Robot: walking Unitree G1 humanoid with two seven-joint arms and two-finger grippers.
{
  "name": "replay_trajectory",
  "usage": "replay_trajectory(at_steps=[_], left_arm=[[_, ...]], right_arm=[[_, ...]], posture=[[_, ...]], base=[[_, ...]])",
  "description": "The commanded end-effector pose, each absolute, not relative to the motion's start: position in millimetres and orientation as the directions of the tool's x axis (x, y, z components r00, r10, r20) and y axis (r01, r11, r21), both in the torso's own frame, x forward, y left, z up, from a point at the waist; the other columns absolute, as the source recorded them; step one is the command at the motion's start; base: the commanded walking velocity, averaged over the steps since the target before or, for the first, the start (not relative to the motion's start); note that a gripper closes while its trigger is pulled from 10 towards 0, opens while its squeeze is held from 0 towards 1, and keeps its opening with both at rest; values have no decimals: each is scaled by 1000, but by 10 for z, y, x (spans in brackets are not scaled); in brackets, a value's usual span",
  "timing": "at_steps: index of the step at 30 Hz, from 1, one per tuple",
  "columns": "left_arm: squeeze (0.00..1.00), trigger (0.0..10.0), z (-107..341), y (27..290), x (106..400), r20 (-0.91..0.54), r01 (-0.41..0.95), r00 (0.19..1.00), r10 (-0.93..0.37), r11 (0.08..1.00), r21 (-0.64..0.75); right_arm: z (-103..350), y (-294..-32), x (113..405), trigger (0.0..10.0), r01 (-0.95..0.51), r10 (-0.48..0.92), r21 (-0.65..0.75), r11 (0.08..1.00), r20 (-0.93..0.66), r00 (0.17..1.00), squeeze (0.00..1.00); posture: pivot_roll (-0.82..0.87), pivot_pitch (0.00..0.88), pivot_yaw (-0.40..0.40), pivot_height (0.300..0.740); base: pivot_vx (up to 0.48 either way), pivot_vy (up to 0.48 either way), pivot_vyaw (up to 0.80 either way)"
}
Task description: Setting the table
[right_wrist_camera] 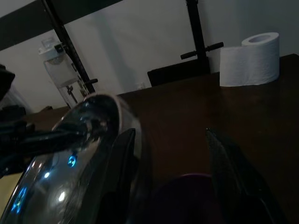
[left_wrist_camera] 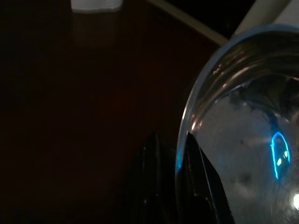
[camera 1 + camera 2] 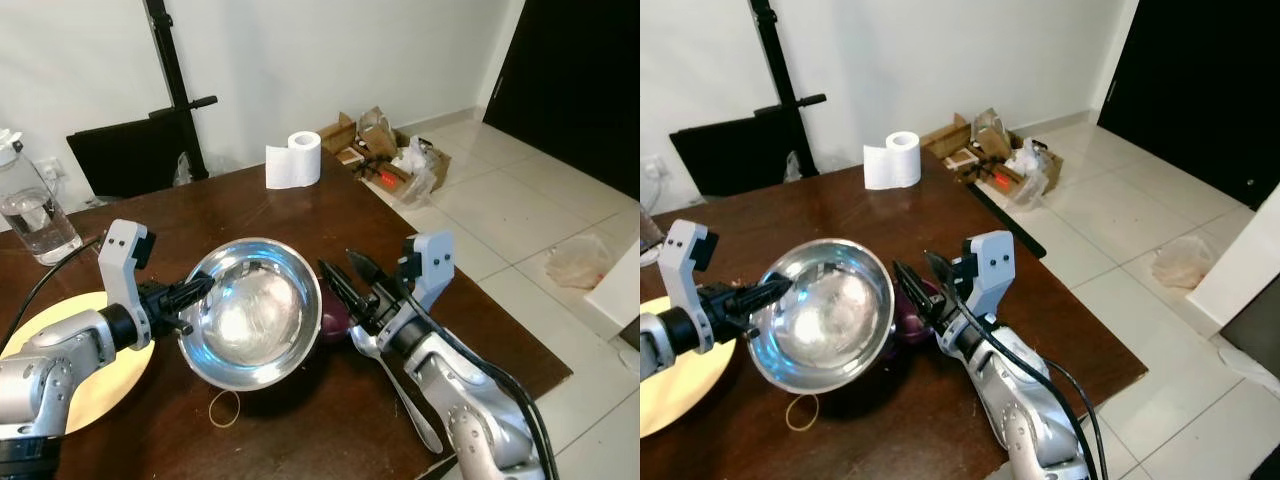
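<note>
Dark brown wood table (image 3: pixel 300 215), glossy, w/ white wall behind, pale tiled floor (image 3: pixel 520 215) to the right, dark doorway at far right. Black stand (image 3: pixel 175 80) against the wall; pile of cardboard and bags (image 3: pixel 385 155) on the floor by the table's far corner; 1 crumpled plastic bag (image 3: pixel 580 262) further out on the tiles.

On the table: 1 toilet roll (image 3: pixel 294 160) upright at the far edge, 1 water bottle (image 3: pixel 30 205) far left, 1 yellow plate (image 3: pixel 70 365) near left, 1 rubber band (image 3: pixel 225 407) at the near edge, 1 spoon (image 3: pixel 385 375) beside the right arm, 1 purple thing (image 3: pixel 335 325) just right of the bowl, can't tell what.

1 steel bowl (image 3: pixel 255 310), tilted up on edge, lifted off the table. Left gripper (image 3: pixel 190 295) clenched on its left rim, one finger inside, one outside. Right gripper (image 3: pixel 345 280) spread apart, fingers either side of the purple thing, one finger close to the bowl's right rim; can't tell if touching.
</note>
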State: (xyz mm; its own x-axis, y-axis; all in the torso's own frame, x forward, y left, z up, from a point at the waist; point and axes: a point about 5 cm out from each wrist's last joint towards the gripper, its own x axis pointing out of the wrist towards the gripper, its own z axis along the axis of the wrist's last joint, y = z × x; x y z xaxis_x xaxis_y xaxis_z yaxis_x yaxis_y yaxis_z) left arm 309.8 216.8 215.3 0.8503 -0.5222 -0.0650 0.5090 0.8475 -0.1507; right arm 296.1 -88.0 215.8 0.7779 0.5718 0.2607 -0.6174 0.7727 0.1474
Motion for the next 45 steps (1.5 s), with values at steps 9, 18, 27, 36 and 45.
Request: replay_trajectory(at_steps=[9,18,27,36,45], left_arm=[[0,10000,2445,2133,3125,27,376,924,-382,918,126],[0,10000,2656,2105,3175,136,275,946,-294,950,145],[0,10000,2772,1987,3152,177,353,914,-366,930,99],[0,10000,2803,1831,3084,187,464,864,-467,883,63],[0,10000,2698,1642,3037,167,535,830,-532,844,34]], right_arm=[[2162,-859,2875,10000,-643,599,160,749,251,761,1000],[2147,-773,2878,10000,-661,628,129,739,223,745,0],[2076,-765,3007,10000,-589,562,118,800,196,803,0],[2019,-782,3133,10000,-509,483,132,851,185,856,0],[2111,-703,3148,10000,-565,504,252,786,271,821,0]], posture=[[36,127,85,740],[36,129,83,740],[40,128,86,740],[44,129,90,740],[42,127,91,740]], base=[[0,0,0],[0,0,0],[0,0,0],[0,0,0],[0,0,0]])
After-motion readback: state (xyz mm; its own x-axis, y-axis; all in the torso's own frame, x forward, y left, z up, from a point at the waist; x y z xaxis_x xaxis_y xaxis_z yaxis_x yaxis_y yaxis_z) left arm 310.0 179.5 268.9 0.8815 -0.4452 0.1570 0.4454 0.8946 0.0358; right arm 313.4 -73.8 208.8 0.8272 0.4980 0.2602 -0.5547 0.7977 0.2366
